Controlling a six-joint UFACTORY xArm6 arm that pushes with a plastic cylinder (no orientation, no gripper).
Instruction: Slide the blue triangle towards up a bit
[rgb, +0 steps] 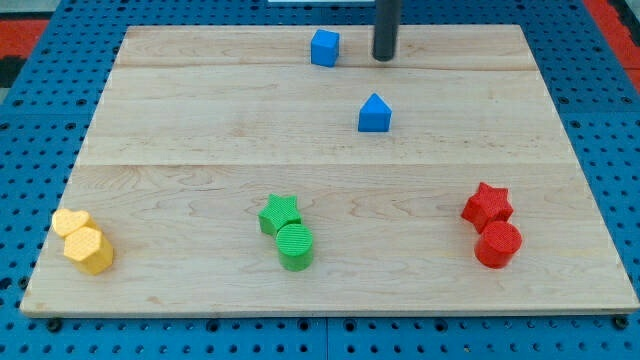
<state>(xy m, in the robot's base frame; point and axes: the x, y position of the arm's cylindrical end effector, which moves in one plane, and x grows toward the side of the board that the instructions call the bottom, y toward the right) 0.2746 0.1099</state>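
The blue triangle (374, 114) lies on the wooden board (200, 120), a little right of centre in the upper half. A blue cube (324, 47) sits near the view's top edge of the board. My tip (385, 57) is at the view's top, just right of the blue cube and above the blue triangle, apart from both.
A green star (281, 213) touches a green cylinder (295, 245) at bottom centre. A red star (487, 205) and a red cylinder (498, 243) sit at bottom right. A yellow heart (70, 222) and a yellow hexagon (89, 249) sit at bottom left.
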